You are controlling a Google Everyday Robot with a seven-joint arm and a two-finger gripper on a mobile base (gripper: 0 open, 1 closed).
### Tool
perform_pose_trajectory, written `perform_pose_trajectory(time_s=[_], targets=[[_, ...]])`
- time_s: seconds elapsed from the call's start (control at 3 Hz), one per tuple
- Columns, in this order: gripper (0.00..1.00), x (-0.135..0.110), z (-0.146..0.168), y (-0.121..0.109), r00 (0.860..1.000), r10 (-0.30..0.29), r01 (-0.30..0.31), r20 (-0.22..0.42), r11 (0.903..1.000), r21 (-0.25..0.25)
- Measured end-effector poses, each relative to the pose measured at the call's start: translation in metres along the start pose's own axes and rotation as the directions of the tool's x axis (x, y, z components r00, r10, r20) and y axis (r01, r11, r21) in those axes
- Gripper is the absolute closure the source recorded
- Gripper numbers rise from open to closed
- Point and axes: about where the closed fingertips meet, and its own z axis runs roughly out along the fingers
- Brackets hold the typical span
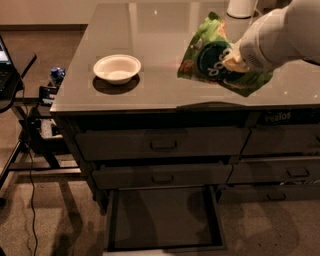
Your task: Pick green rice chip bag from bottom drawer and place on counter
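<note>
The green rice chip bag [207, 52], light green with a dark round logo, hangs tilted in the air over the right part of the counter [160, 30]. My gripper [233, 60] is shut on the bag's right side, and my white arm reaches in from the upper right. The bottom drawer [162, 220] is pulled open below the cabinet front, and its dark floor shows nothing in it.
A white bowl [117, 68] sits on the counter's left part. A white cylinder [242, 7] stands at the counter's back edge. Closed drawer fronts with handles [163, 145] face me. A stand with cables and a blue can [57, 75] is at the left.
</note>
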Motion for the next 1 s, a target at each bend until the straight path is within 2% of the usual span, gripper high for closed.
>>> perform_pose_trajectory(time_s=[0.33,0.67,1.0], targets=[[1.0,-0.003,-0.002,-0.004,1.0,0.001,-0.001,0.006,1.0,0.006],[1.0,-0.007,0.007,-0.009,1.0,0.02,-0.019,0.017,0.9992,-0.035],[1.0,-0.021,0.031,-0.02,0.999,0.027,-0.022,0.034,0.9917,-0.127]])
